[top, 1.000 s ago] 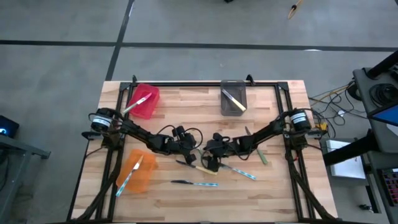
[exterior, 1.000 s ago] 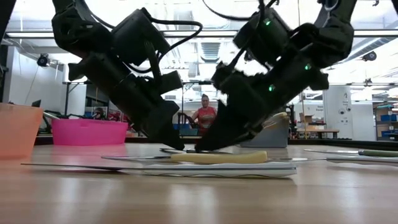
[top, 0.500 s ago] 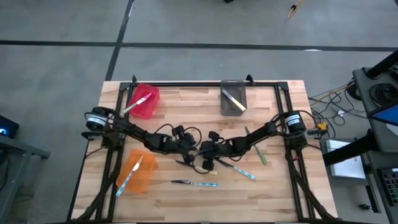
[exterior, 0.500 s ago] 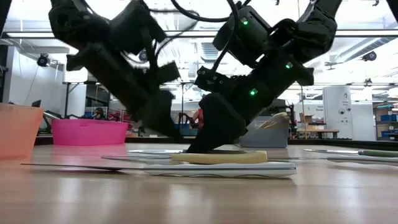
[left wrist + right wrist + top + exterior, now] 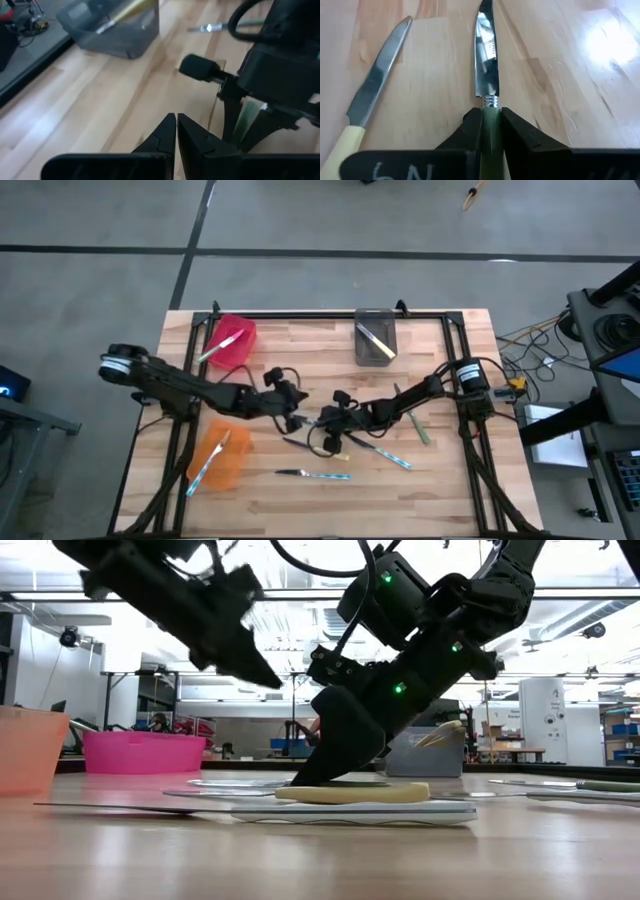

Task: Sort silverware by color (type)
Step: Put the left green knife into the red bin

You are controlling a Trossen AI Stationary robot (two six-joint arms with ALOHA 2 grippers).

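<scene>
Your right gripper [image 5: 490, 131] is down at the middle of the light wooden table [image 5: 300, 345], its two dark fingers [image 5: 517, 132] pinched onto the green plastic handle of a silver-bladed table knife [image 5: 487, 65]. You can see in the right wrist view that the blade lies flat on the wood, pointing straight away from the fingers. Just beside it lies a yellow-handled knife with a silver blade [image 5: 375, 95], angled slightly away and not touched.

Your left gripper [image 5: 176, 131] hangs above the table close to the right one, fingers pressed together with nothing between them.

Look at the high view for the rest. A light-blue-handled knife [image 5: 315, 475] lies alone near the front edge, and another light-blue-handled knife [image 5: 385, 454] lies slantwise on the right gripper's right. A second green-handled knife [image 5: 422, 432] rests farther right, under the right arm. The orange plastic bin [image 5: 219, 457] at front left holds a knife with a light-blue handle, the red bin [image 5: 233, 343] at back left holds a knife, and the grey bin [image 5: 374, 337] at back centre holds a yellow-handled one.
</scene>
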